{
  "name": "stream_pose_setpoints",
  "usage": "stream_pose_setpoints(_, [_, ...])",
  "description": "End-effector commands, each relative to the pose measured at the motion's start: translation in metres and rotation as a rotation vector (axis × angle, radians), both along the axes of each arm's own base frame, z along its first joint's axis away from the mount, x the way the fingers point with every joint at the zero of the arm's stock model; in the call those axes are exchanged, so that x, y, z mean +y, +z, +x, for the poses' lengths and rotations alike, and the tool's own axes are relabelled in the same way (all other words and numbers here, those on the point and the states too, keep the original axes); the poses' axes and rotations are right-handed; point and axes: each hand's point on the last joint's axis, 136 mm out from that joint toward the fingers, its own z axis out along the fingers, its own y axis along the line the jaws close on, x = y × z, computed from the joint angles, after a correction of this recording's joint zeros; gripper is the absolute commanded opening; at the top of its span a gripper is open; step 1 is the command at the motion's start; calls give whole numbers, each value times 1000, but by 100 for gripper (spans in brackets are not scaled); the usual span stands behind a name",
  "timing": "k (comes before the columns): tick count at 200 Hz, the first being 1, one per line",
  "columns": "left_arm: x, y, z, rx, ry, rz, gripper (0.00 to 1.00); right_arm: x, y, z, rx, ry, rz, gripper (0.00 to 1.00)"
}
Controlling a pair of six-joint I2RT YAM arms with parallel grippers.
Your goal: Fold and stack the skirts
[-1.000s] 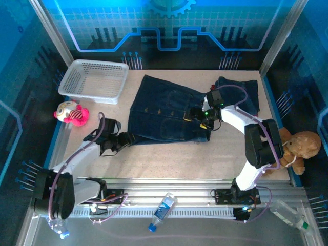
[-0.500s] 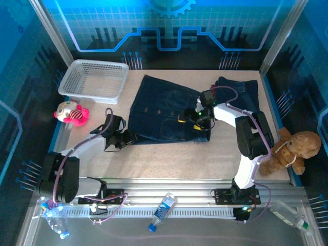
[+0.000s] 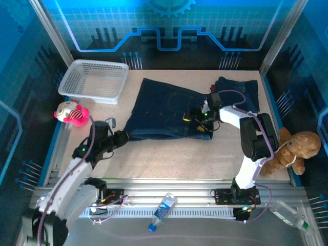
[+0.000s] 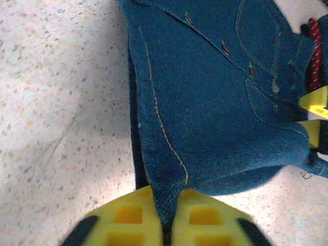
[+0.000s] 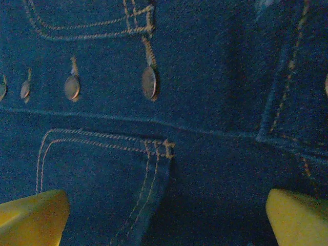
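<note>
A dark blue denim skirt [image 3: 164, 110] lies spread flat mid-table, its buttons and pocket stitching showing. My left gripper [image 3: 121, 137] is at its near-left corner. In the left wrist view the yellow fingers [image 4: 128, 223] are shut on that corner, and the skirt [image 4: 220, 102] stretches away from them. My right gripper [image 3: 198, 118] stands open low over the skirt's right side. Its yellow fingertips [image 5: 33, 218] are wide apart, with the skirt [image 5: 154, 154] between them. A second dark blue skirt [image 3: 241, 88] lies bunched at the back right.
A white mesh basket [image 3: 93, 81] stands at the back left, with a pink-and-white plush toy [image 3: 72, 113] in front of it. A brown teddy bear [image 3: 294, 148] sits at the right edge. A plastic bottle [image 3: 163, 210] lies on the front rail.
My left gripper closed on the skirt's near-left corner and the left arm rose, lifting that corner off the table. The right gripper shifted slightly over the skirt and stayed open.
</note>
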Motion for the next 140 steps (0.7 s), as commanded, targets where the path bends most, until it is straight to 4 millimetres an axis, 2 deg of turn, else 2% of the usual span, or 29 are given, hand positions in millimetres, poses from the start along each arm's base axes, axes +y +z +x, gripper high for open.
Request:
stream_pose_setpoints(1, [30, -34, -28, 109, 180, 31, 41, -20, -14, -17, 91, -54, -70, 100])
stream_pose_setpoints(7, [32, -30, -28, 82, 196, 20, 56, -20, -8, -15, 77, -51, -65, 100])
stream_pose_setpoints(11, [34, -27, -28, 65, 205, 14, 61, -20, -4, -14, 70, -49, -64, 100])
stream_pose_setpoints(23, [35, -17, -25, 5, 215, -3, 65, -19, 10, -13, 41, -39, -63, 100])
stream_pose_setpoints(33, [35, -9, -22, -43, 217, -22, 72, -20, 23, -14, 16, -30, -67, 100])
stream_pose_setpoints(60, [18, 6, -8, -99, 190, -141, 76, -32, 44, -31, -10, -21, -133, 100])
stream_pose_setpoints(79, [5, -1, -2, -7, 172, -213, 82, -55, 44, -52, 7, -55, -236, 100])
stream_pose_setpoints(100, [-3, -23, -3, 171, 202, -235, 91, -79, 34, -78, 47, -96, -314, 100])
stream_pose_setpoints(115, [-7, -36, -6, 278, 233, -254, 99, -85, 28, -91, 77, -109, -305, 95])
stream_pose_setpoints(131, [-9, -46, -11, 370, 268, -259, 99, -88, 25, -98, 88, -126, -302, 88])
stream_pose_setpoints(140, [-10, -49, -14, 402, 281, -259, 99, -89, 16, -108, 117, -133, -304, 86])
